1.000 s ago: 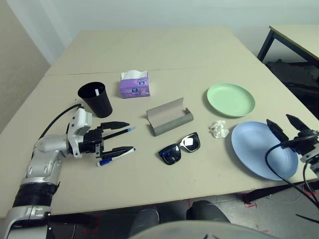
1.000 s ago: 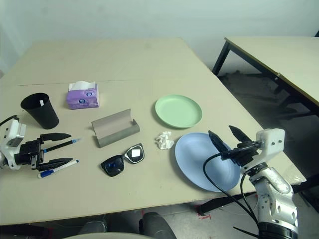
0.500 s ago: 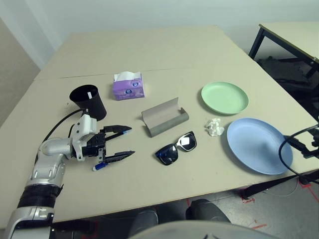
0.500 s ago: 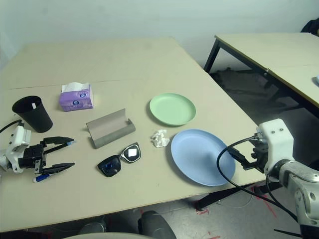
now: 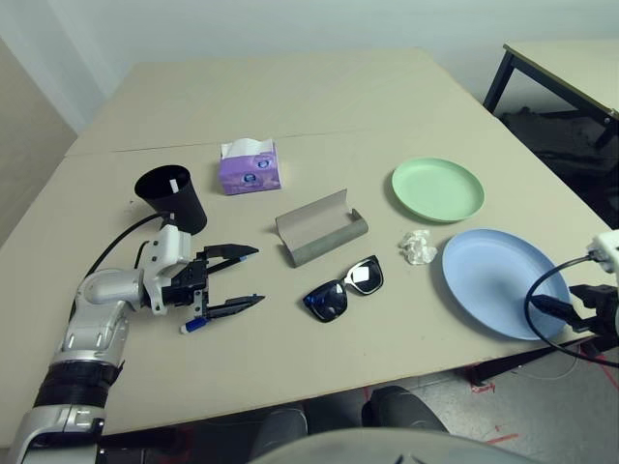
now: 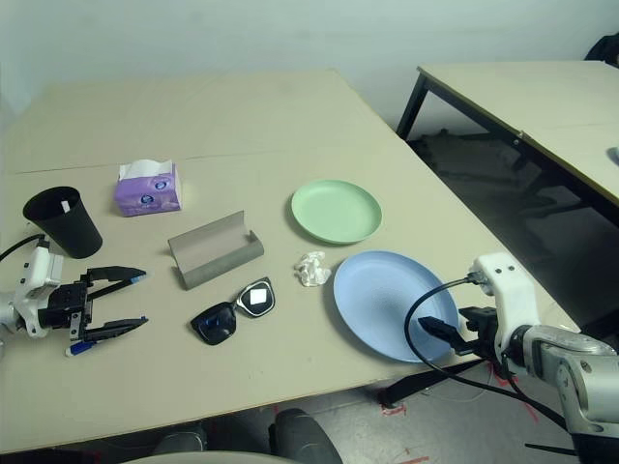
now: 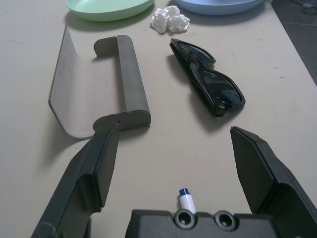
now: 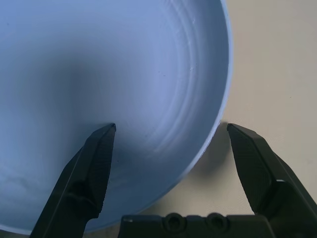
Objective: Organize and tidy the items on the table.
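My left gripper (image 5: 257, 276) is open, low over the table (image 5: 290, 97) at the front left. A white pen (image 7: 185, 200) with a blue cap lies between its fingers, and a black pen (image 5: 242, 253) with a blue tip lies along the far finger. A black cup (image 5: 176, 196) stands just behind. The grey glasses case (image 5: 321, 228) lies open mid-table, with the black sunglasses (image 5: 344, 289) in front of it. To the right are a white tissue wad (image 5: 419, 247), a green plate (image 5: 437, 189) and a blue plate (image 5: 495, 280). My right gripper (image 8: 171, 126) is open, straddling the blue plate's near right rim.
A purple tissue box (image 5: 250, 167) stands behind the glasses case, near the table's seam. A black-legged second table (image 6: 522, 97) stands off to the right. The blue plate lies close to the table's front right edge, with black cables (image 6: 426, 329) looping by my right wrist.
My right gripper has come down from above the blue plate and back to its near right rim. The camera has shifted. The left gripper stays over the pens.
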Robot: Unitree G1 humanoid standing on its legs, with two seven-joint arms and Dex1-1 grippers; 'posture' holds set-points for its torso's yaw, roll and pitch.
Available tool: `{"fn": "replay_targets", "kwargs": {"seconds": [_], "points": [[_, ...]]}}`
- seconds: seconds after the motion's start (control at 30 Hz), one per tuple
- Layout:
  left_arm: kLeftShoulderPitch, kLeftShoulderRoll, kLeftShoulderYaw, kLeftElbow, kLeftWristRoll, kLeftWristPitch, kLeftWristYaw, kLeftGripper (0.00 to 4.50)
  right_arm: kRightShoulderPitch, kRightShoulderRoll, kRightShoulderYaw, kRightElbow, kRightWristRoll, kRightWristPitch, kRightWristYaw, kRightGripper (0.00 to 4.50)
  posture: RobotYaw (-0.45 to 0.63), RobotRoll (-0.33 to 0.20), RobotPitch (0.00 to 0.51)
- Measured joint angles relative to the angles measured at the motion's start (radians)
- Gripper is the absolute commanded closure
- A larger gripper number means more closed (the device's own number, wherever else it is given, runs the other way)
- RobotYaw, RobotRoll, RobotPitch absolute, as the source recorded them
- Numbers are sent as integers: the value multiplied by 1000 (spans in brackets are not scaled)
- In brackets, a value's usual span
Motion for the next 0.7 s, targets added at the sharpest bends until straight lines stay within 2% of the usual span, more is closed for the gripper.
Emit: {"fn": "replay_targets", "kwargs": {"seconds": [0.03, 0.13, 0.37, 0.47, 0.53, 0.7], "points": [[0, 0, -1, -1, 1, -2, 1, 38, -6, -3, 3, 0, -1, 13, -3, 0, -152, 0, 3], [3, 0, -1, -1, 1, -6, 2, 0, -12, -13, 7, -2, -1, 37, -4, 636, -150, 0, 4], [5, 0, -2, -11, 9, -7, 10, 0, -29, -16, 10, -13, 3, 68, -1, 3304, -149, 0, 4], [5, 0, -3, -17, 18, -5, 11, 0, -48, -17, 4, -17, 5, 67, -1, 4216, -150, 0, 1], [4, 0, -4, -22, 20, -5, 11, 0, -62, -17, -4, -32, 10, 61, 4, 4486, -151, 0, 1], [4, 0, -4, -23, 20, -2, 11, 0, -64, -33, -24, -34, 12, 62, 21, 4486, -155, 0, 0]]}}
